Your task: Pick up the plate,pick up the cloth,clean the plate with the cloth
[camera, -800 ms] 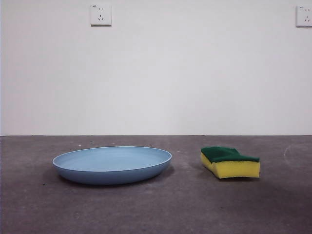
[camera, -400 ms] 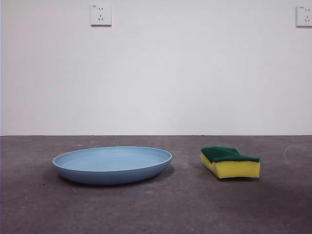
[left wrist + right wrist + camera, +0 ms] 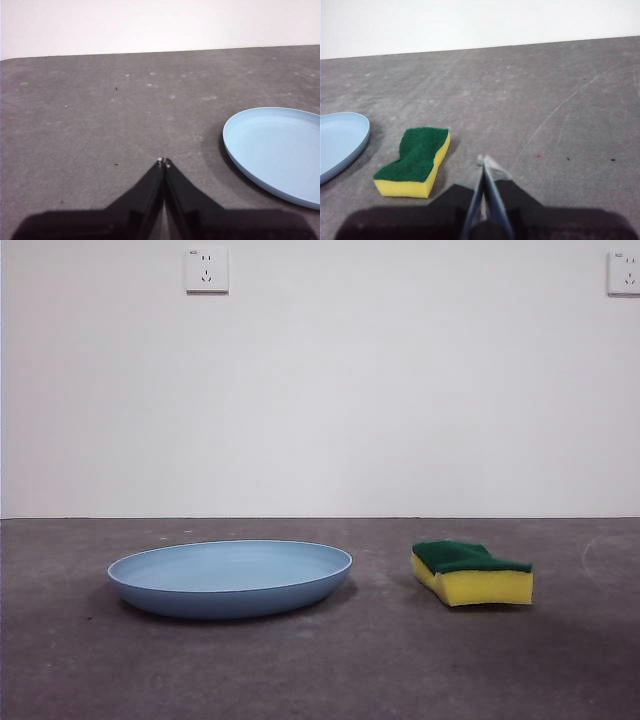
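Note:
The light-blue plate (image 3: 230, 577) lies flat on the grey table (image 3: 320, 670), left of centre in the front view. It also shows in the left wrist view (image 3: 277, 152) and partly in the right wrist view (image 3: 340, 140). The cloth, a yellow sponge with a green top (image 3: 470, 572), lies to the plate's right, green side up; it also shows in the right wrist view (image 3: 415, 160). My left gripper (image 3: 164, 162) is shut and empty, above the table beside the plate. My right gripper (image 3: 484, 161) is shut and empty, beside the sponge. Neither gripper shows in the front view.
A white wall (image 3: 320, 390) stands behind the table, with two sockets (image 3: 206, 270) high on it. A faint curved scratch (image 3: 560, 107) marks the tabletop near the right gripper.

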